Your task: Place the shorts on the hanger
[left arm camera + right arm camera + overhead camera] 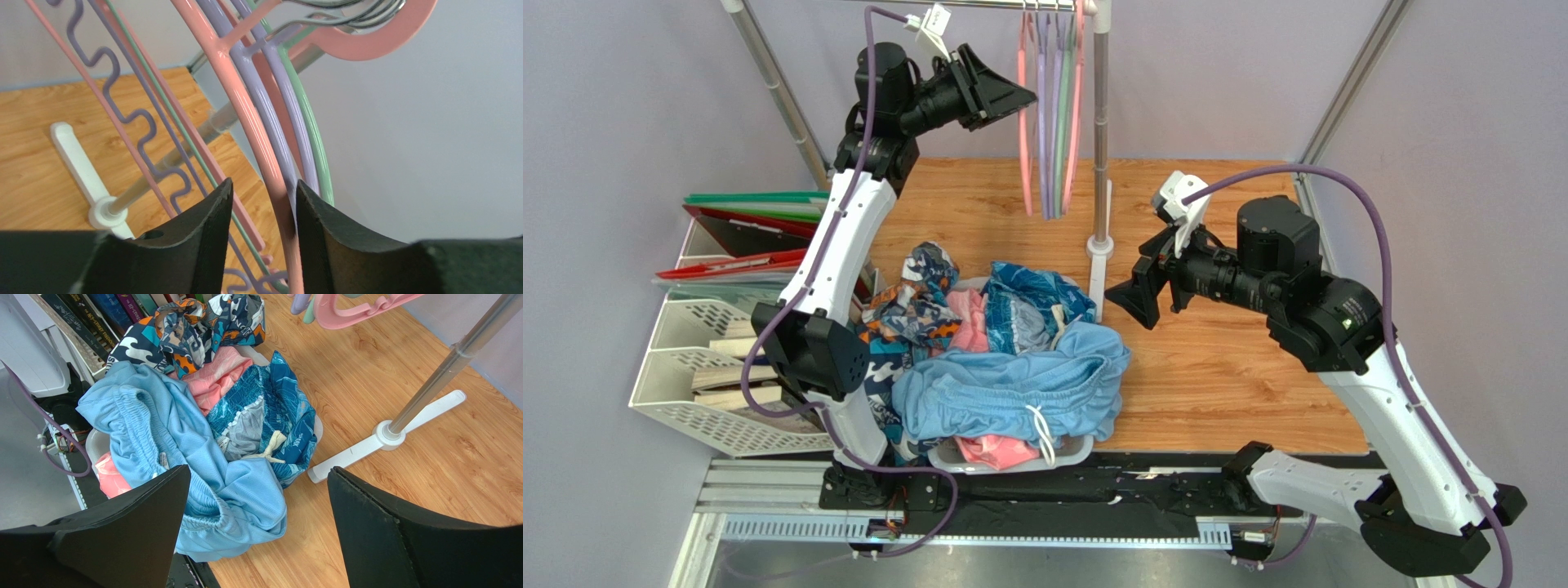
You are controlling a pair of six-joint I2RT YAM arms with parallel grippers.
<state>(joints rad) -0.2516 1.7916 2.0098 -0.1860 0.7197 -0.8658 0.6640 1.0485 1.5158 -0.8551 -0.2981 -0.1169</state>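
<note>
Left claw (264,190) at the hanger (258,135), shorts (1014,392) down on the pile (989,325)

We see the left claw high at the rail (1001,5), its fingers (196,233) a little apart; the salmon bar of the hanger passes between them, close against one finger, and is not clamped. It hangs beside purple hangers (1048,147). The shorts lie well apart from this claw, on top of the clothes pile at the near edge of the bench (1222,368), the white cord (1044,431) showing in front. The right claw (258,471) hovers beside the pile, fingers (123,533) wide apart and holding nothing, the shorts lower and beside it. Letters on the teal garment (276,398) are too small for us to read.
</note>
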